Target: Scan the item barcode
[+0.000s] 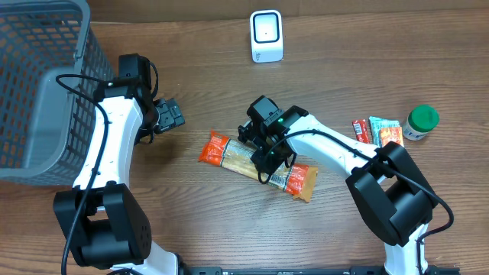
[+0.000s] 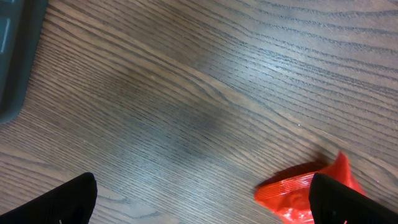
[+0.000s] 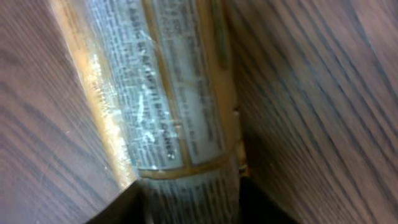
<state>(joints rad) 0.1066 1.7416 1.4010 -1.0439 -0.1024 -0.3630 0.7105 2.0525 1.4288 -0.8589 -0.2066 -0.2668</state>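
A long packet of spaghetti point(image 1: 229, 155) with orange ends lies slantwise in the middle of the table. My right gripper point(image 1: 269, 156) is down over its right half. In the right wrist view the dark fingers point(image 3: 118, 208) are on either side of the packet point(image 3: 168, 106), and my right gripper point(image 3: 189, 205) is still closing on it, with label print facing the camera. A white scanner point(image 1: 267, 36) stands at the far edge. My left gripper point(image 1: 170, 114) hangs open to the left of the packet. In the left wrist view, this gripper point(image 2: 202, 205) holds nothing, and the packet's orange end point(image 2: 298, 193) lies by its right finger.
A grey mesh basket point(image 1: 30, 92) fills the far left. At the right sit small red and orange snack packets point(image 1: 378, 131) and a green-lidded jar point(image 1: 420, 122).
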